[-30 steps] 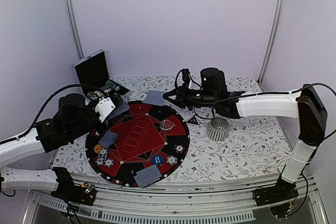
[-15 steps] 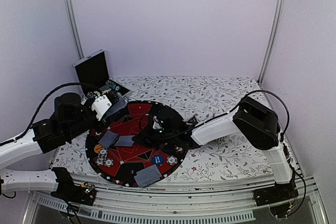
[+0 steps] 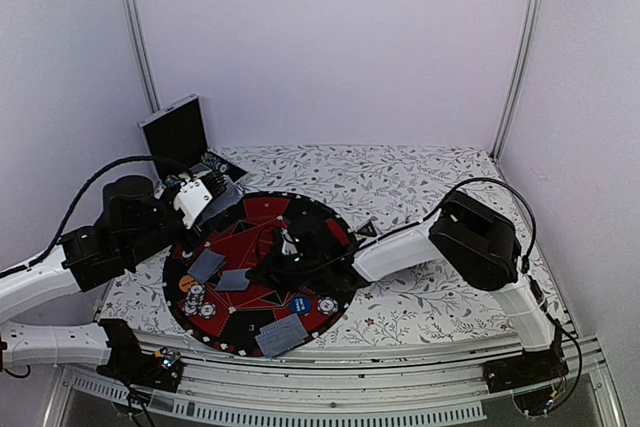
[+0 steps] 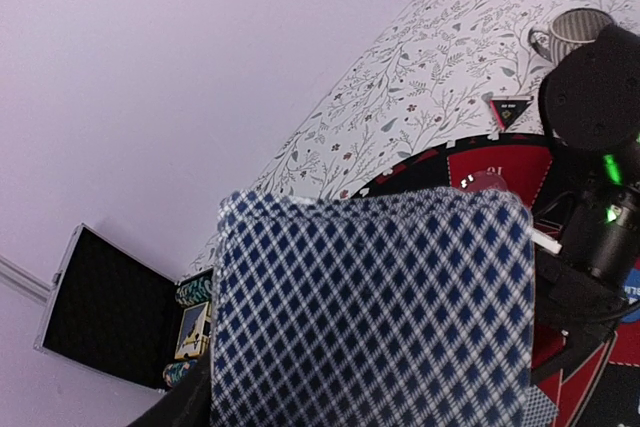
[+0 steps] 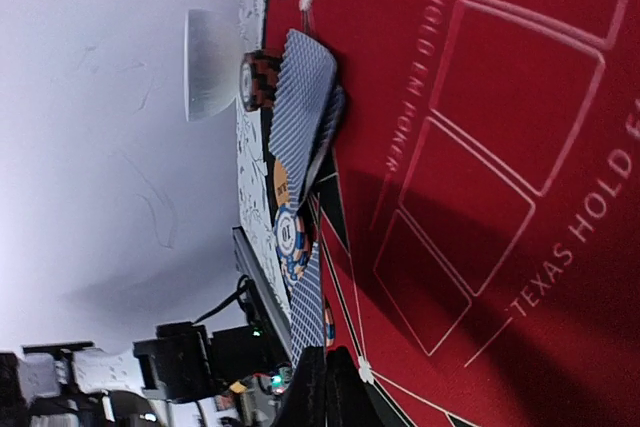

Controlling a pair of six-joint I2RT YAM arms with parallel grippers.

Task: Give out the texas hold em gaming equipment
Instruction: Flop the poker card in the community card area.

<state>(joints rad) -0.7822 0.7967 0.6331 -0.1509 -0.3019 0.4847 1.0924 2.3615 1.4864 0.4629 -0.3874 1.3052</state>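
The left arm is folded in from the left with its wrist raised over the 10 o'clock edge of the round poker mat (image 3: 262,210), and a deck of blue-checked playing cards (image 4: 370,317) is pinched in the left gripper (image 3: 208,198). The right arm is stretched low from its elbow at 3 o'clock across the mat, and the right gripper (image 5: 325,392) is held near the centre, fingers closed on a blue-checked playing card. Two loose cards (image 3: 207,265) are laid at 8 o'clock, poker chips (image 3: 196,299) at 7 o'clock, a card stack (image 3: 282,333) at 6 o'clock and a blue button disc (image 3: 300,304) at 5 o'clock.
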